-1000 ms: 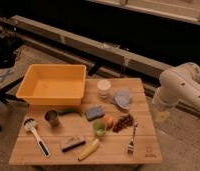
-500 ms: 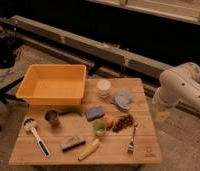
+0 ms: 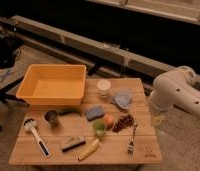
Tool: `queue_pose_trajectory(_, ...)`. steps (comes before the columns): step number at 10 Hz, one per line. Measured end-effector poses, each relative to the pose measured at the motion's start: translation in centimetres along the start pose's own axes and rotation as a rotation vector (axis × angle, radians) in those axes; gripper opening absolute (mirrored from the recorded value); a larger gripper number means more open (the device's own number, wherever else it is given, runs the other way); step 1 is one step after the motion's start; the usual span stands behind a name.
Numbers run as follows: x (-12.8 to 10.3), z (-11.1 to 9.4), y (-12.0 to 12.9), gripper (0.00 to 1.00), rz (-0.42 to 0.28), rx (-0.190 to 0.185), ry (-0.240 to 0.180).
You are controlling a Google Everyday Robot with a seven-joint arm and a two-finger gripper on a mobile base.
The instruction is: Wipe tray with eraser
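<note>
Since the eraser (image 3: 73, 144) is probably light and stiff, grip it across its long sides. It lies on the surface (image 3: 118, 152), at 6 o'clock from the tray (image 3: 52, 101). The pincer (image 3: 158, 120) hangs released and empty at 3 o'clock.

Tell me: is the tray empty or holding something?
Empty: the tray shows only bare yellow floor. The eraser lies on the table; the claw hangs off its right edge.
</note>
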Motion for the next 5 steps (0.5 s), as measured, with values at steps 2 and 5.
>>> queue_pose_trajectory(2, -5.6, 0.0, 1.4, 0.65, -0.078, -0.002, -0.018)
queue_pose_trajectory(5, -13.4, 1.3, 4.1, 0.65, -0.205, -0.030, -0.032)
